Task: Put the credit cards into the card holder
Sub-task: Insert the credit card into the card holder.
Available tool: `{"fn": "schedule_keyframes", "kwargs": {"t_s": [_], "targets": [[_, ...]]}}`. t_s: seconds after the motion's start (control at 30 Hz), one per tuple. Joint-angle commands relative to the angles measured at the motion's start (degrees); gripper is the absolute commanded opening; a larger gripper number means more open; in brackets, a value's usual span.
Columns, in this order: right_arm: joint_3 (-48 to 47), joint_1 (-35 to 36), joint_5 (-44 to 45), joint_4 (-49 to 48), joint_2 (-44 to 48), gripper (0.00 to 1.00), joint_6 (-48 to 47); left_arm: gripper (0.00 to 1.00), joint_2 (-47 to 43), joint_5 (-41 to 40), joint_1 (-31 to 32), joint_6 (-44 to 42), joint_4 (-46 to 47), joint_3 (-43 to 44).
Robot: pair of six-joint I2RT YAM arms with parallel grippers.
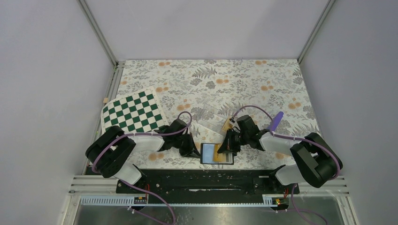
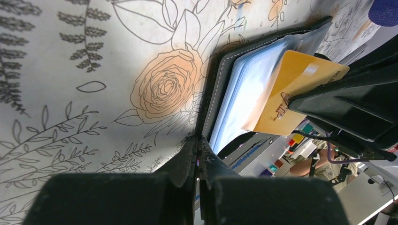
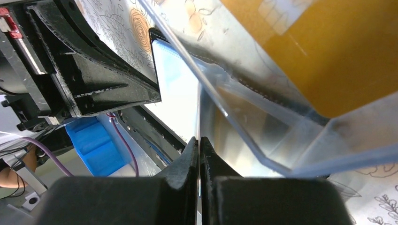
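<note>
The card holder (image 1: pixel 206 153) lies open near the front edge, pale blue pockets up. My left gripper (image 1: pixel 194 150) is shut on its black left edge; in the left wrist view the jaws (image 2: pixel 198 140) pinch that cover (image 2: pixel 217 84). My right gripper (image 1: pixel 227 148) is shut on an orange-yellow credit card (image 1: pixel 220 151) and holds it tilted over the pockets, as the left wrist view shows (image 2: pixel 295 89). In the right wrist view the jaws (image 3: pixel 199 140) clamp the card edge-on beside the blue pocket (image 3: pixel 176 79). A second orange card (image 3: pixel 328 51) shows through the clear box.
A clear plastic box (image 1: pixel 210 117) lies just behind the wallet, close over my right gripper (image 3: pixel 244 93). A purple cylinder (image 1: pixel 278 120) lies at the right. A green-and-white chessboard (image 1: pixel 133 112) lies at the left. The table's metal front rail (image 1: pixel 206 180) is just below the wallet.
</note>
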State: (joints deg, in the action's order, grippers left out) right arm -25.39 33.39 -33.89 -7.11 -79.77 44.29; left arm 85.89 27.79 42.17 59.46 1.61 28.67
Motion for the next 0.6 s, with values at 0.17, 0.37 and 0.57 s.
{"fn": "schedule_keyframes", "kwargs": {"t_s": [0.17,0.37,0.57], "targets": [[-4.5,2.9,2.9,15.3,-1.4,0.0,-1.7,0.0,0.9,-3.2,0.6,-3.8,-4.7,4.7],[-8.1,3.0,3.7,19.1,-2.6,0.0,-3.0,0.0,1.0,-3.9,0.8,-5.3,-7.1,6.2],[-9.7,3.1,3.2,19.7,-2.8,0.0,-3.2,0.0,1.3,-4.2,1.0,-5.4,-7.2,6.4]]}}
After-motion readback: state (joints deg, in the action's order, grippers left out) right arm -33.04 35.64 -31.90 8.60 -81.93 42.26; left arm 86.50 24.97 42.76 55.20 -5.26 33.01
